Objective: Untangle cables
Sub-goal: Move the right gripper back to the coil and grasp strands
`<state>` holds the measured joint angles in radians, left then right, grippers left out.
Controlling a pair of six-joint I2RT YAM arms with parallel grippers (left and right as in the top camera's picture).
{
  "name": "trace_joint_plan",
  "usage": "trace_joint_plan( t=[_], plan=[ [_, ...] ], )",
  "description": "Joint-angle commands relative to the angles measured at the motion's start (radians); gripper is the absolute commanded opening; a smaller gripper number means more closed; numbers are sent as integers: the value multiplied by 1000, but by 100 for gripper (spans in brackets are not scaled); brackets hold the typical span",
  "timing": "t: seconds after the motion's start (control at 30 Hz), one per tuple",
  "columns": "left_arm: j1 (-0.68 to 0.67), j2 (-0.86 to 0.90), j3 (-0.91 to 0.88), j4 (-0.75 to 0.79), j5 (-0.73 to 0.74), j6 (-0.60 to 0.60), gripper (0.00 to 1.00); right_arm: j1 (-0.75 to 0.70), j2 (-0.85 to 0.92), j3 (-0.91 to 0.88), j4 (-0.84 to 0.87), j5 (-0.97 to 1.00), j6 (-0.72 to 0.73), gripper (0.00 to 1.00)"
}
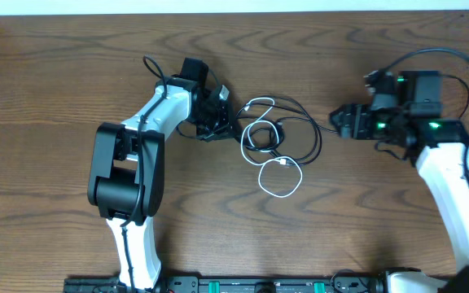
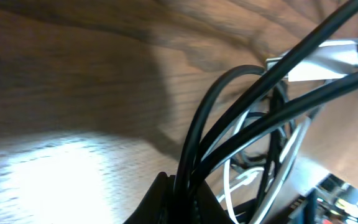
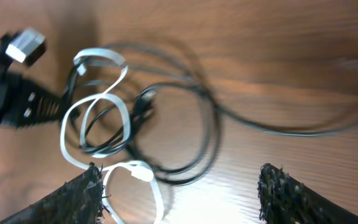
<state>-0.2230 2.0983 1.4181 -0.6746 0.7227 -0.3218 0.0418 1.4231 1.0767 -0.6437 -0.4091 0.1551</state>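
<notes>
Wood-grain table (image 1: 55, 65) carries everything. Closest in, in the left wrist view, the left gripper (image 2: 182, 198) is pinched tight on a bundle of black cords (image 2: 222, 124), which fan up and away from its fingers. Holding them at the tangle's left edge likely gives an anchor to pull against. Beyond that grip, the white cord (image 1: 281, 181) weaves through the black loops in the middle of the table, with one white loop lying toward the robot's base. Farther across, the right gripper (image 3: 179, 177) hangs with its fingers spread wide and nothing between them. It faces the pile from the right but is apart from it, probably placed to take a free strand and draw it out.
</notes>
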Motion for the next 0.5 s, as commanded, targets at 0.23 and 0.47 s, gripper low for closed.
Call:
trace_joint_plan(
  t=[0.23,0.47],
  plan=[
    [48,13,0,24,149,-520,8,126,176,7,11,-126,514,73],
    [47,13,0,24,173,-750,8,174,262,7,-7,-151,896,28]
  ],
)
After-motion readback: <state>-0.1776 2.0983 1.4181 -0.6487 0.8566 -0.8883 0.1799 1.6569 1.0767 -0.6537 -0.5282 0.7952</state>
